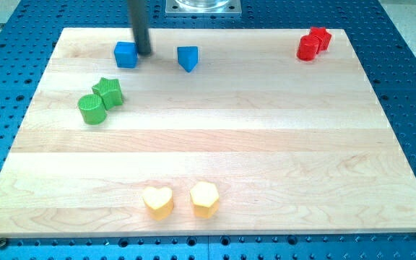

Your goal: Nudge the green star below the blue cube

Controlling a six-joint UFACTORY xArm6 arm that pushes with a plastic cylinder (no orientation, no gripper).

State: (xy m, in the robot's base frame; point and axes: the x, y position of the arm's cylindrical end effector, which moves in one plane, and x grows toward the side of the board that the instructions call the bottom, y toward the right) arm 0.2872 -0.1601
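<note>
My tip (144, 53) rests on the bench (215, 144) just right of the blue cube (126, 55), apparently touching it; being a bare rod, this end effector grips nothing. The green star (109, 92) sits below and left of the tip, against a green cylinder (92, 109). It lies lower-left of the cube, so in my judgement it needs a small rightward nudge.

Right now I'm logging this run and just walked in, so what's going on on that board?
A rod-ended arm is working on a wooden board. My tip sits at the right edge of the blue cube, near the view's top. The green star lies below and left of that cube, touching a green cylinder, and I am not in contact with it.
</note>
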